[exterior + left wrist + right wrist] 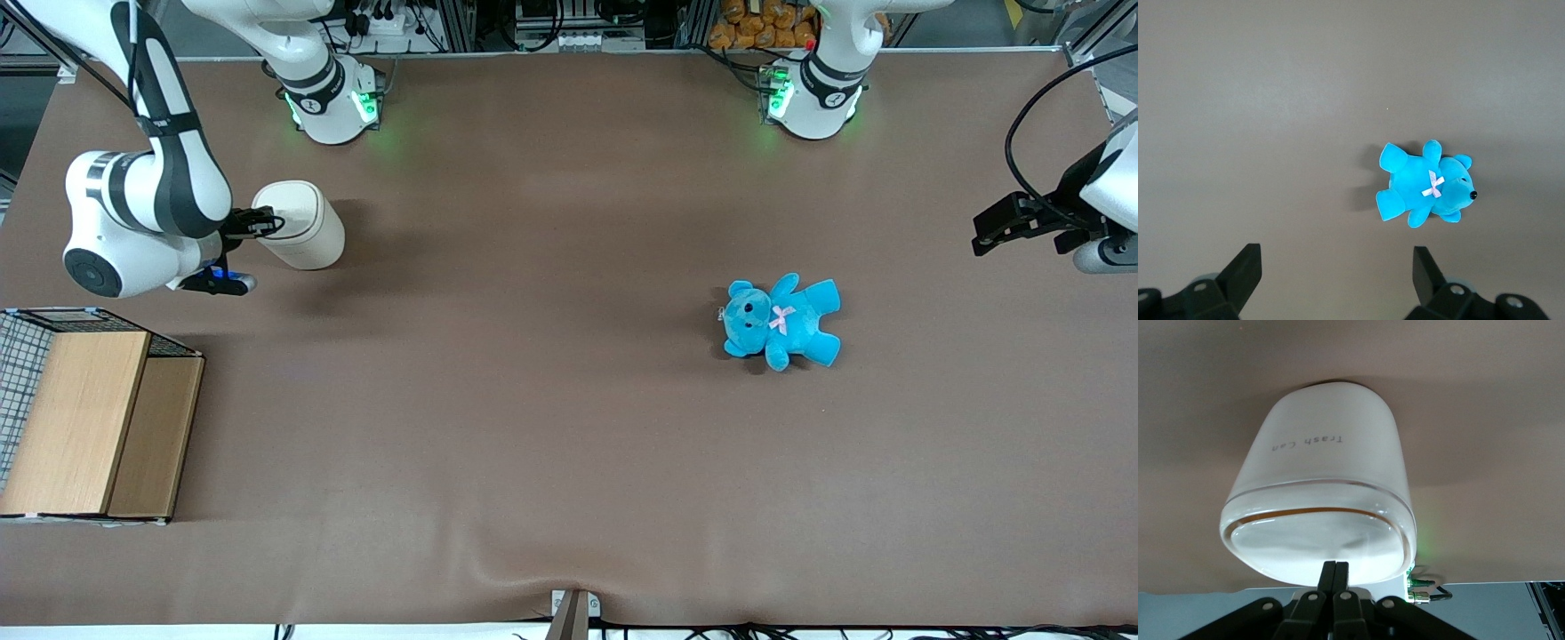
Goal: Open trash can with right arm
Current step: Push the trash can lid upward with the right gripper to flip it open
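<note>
Nearest the front camera, the wooden box (pixel 84 422) with its wire mesh side is sitting at the working arm's end of the counter (pixel 533 444), pale grain and flat panels, out of the action. Farther in, toward the parked arm's end, the blue teddy (pixel 781 321) is lying flat on its back, soft plush with a small pink bow, well apart from everything.

Now the business end. The right arm (pixel 147 209) is reaching in low beside the trash can (pixel 300 224), which is standing on the counter near the arm's base. The tool (pixel 1335 577) is sitting right at the edge of the lid (pixel 1318 543), its two black fingers pressed together into a thin wedge, gripping nothing. That looks like a poking posture, I'd say: a closed tip is suited to pushing or prying a flip lid.

The can itself is smooth, glossy cream plastic, a rounded body with a thin gold line ringing the seam, and "Trash Can" lettered on its wall. The lid is looking closed.
</note>
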